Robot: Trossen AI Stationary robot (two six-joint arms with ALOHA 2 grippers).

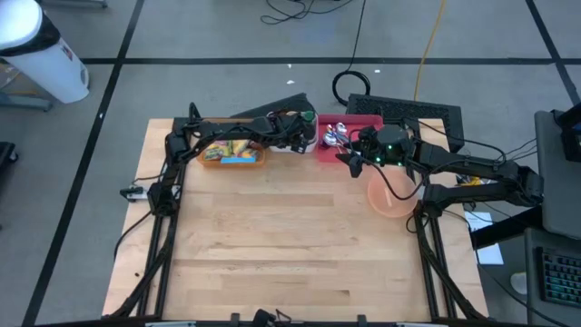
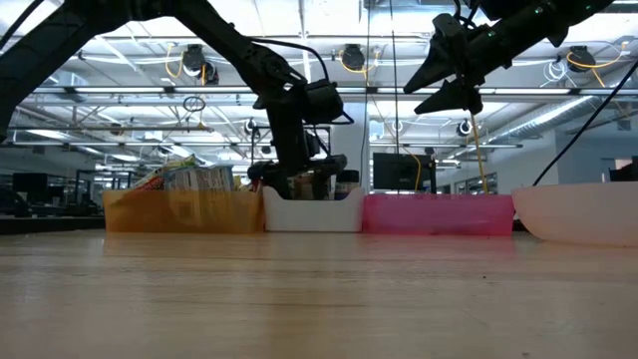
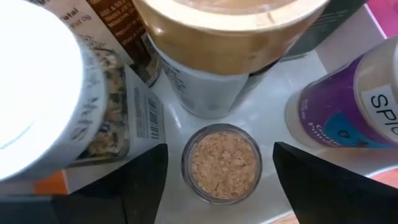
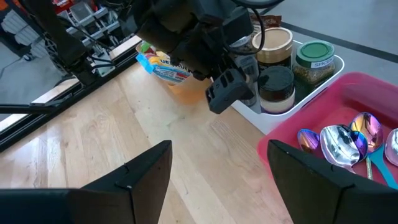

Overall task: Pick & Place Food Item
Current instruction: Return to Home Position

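Note:
A small lidless jar of brown granules [image 3: 221, 163] stands in the white bin [image 1: 304, 138] among taller jars. My left gripper [image 3: 221, 186] reaches down into that bin, open. Its two fingers [image 3: 143, 180] stand on either side of the small jar, with a gap on each side. The same gripper shows above the bin in the low view [image 2: 294, 170] and the right wrist view [image 4: 230, 87]. My right gripper [image 1: 352, 160] hangs open and empty in the air by the pink bin [image 1: 349, 123], high over the table [image 2: 449, 80].
An orange bin of food packets [image 1: 231, 154] sits left of the white bin. The pink bin holds shiny spoons [image 4: 339, 140]. A pale pink bowl [image 1: 392, 195] stands at the right. A tan-lidded jar [image 3: 230, 37], a purple spice jar [image 3: 348, 106] and a white-lidded jar [image 3: 37, 93] crowd the small jar.

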